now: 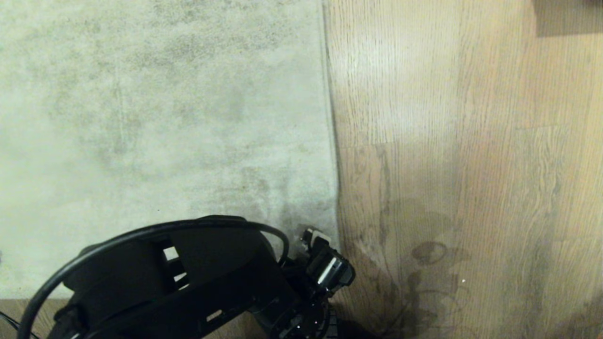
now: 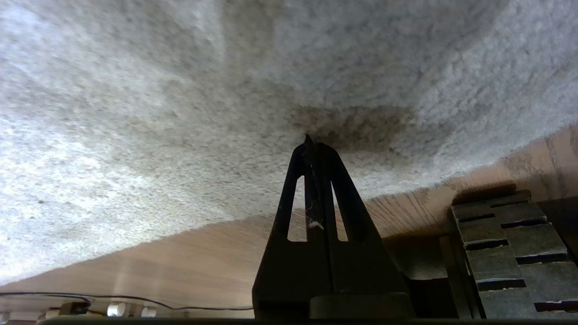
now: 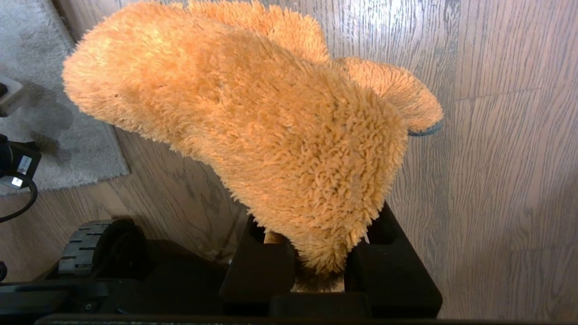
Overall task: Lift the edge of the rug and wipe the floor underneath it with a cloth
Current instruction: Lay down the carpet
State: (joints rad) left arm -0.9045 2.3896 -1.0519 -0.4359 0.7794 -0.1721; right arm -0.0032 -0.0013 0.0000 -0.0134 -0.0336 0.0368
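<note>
My left hand (image 2: 311, 144) is low down at the corner of the rug (image 1: 165, 117). Its two fingers (image 2: 289, 189) are pressed tight together, and the tip sits right on the fuzzy top of the rug, just beside the rug edge (image 1: 335, 188). There is a dark shadow under the tip. I do not think it has any rug pinched yet. The rug edge looks flat on the floor (image 1: 471, 165).

My right hand (image 3: 316, 275) is pinching the cloth (image 3: 253, 131). The cloth is orange and fluffy, with a thin bit of blue-green at its far end. It sticks out from my right hand over the bare wood floor, near the rug corner but not touching it. My right hand is not in the head view.

To do this step well, I think I should spread my left fingers first. Then I should slide one finger under the rug edge and one on top, and squeeze. I should lift slowly, so the rug does not slip out. I should lift it high enough that the cloth can go under. If I only push on top, the rug will just squash down.

Now I count. One rug, with one corner near me. One cloth. Two hands, left and right. One black cable (image 1: 141, 233) that loops over my left arm. One ribbed wheel (image 3: 83, 253) of my base, close by.
</note>
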